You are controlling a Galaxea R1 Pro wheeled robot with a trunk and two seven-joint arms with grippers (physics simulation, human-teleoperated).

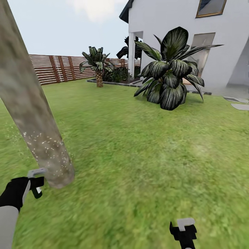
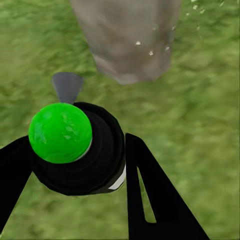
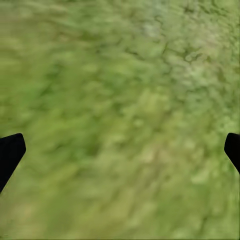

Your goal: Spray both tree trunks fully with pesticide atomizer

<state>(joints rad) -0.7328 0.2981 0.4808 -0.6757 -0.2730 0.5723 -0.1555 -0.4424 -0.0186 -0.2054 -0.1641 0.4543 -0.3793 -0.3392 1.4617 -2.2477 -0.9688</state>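
Note:
A thick pale grey-brown tree trunk [image 1: 33, 114] slants up the left of the head view, rooted in the grass. Whitish pesticide specks [image 1: 46, 145] dot its lower part and the lawn beside it. My left gripper [image 1: 36, 185] hangs just left of the trunk's base, shut on the pesticide atomizer [image 1: 36, 192]. In the left wrist view the atomizer [image 2: 75, 150] is a black bottle with a round bright green end, held between my black fingers [image 2: 150, 195], facing the trunk [image 2: 125, 40]. My right gripper [image 1: 183, 226] is low over the grass, open and empty, its fingertips [image 3: 10, 152] spread wide.
Open lawn stretches ahead and to the right. A large dark-leaved shrub [image 1: 169, 76] stands before the white house [image 1: 180, 27]. A scaly palm [image 1: 98, 65] and a brown slat fence [image 1: 55, 69] lie at the back. Grey stepping stones [image 1: 240, 106] show at far right.

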